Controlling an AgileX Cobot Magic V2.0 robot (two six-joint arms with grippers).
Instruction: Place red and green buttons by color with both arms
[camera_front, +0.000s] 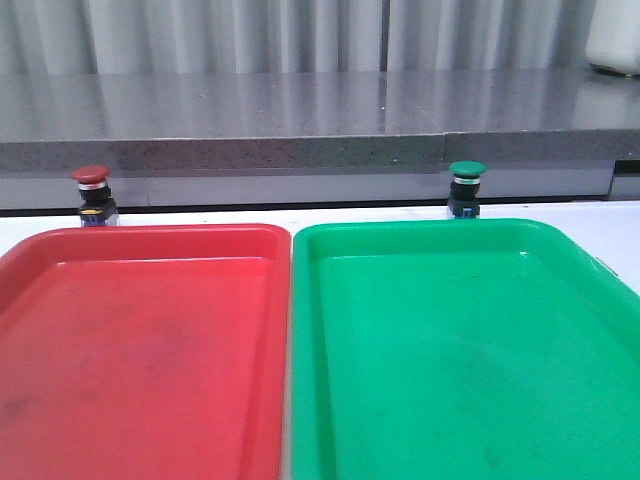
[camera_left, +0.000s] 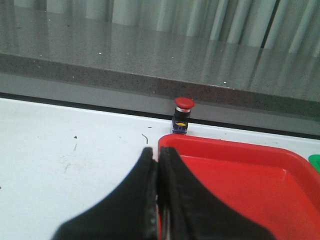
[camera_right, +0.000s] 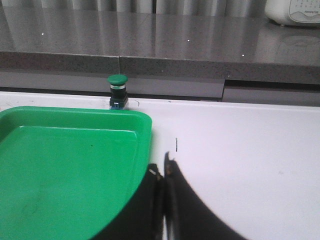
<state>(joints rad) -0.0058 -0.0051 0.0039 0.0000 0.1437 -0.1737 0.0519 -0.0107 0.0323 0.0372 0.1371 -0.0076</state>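
The red button (camera_front: 92, 193) stands upright on the white table just behind the far left corner of the red tray (camera_front: 140, 350). It also shows in the left wrist view (camera_left: 182, 114). The green button (camera_front: 465, 188) stands upright behind the far edge of the green tray (camera_front: 460, 350), and shows in the right wrist view (camera_right: 118, 91). My left gripper (camera_left: 157, 152) is shut and empty, over the near outer rim of the red tray (camera_left: 235, 185), well short of the red button. My right gripper (camera_right: 163, 165) is shut and empty beside the green tray's (camera_right: 65, 165) outer edge. Neither gripper shows in the front view.
A grey stone ledge (camera_front: 300, 120) runs along the back of the table right behind both buttons. A white appliance (camera_front: 615, 40) stands on it at the far right. White table surface (camera_right: 240, 150) lies outside each tray.
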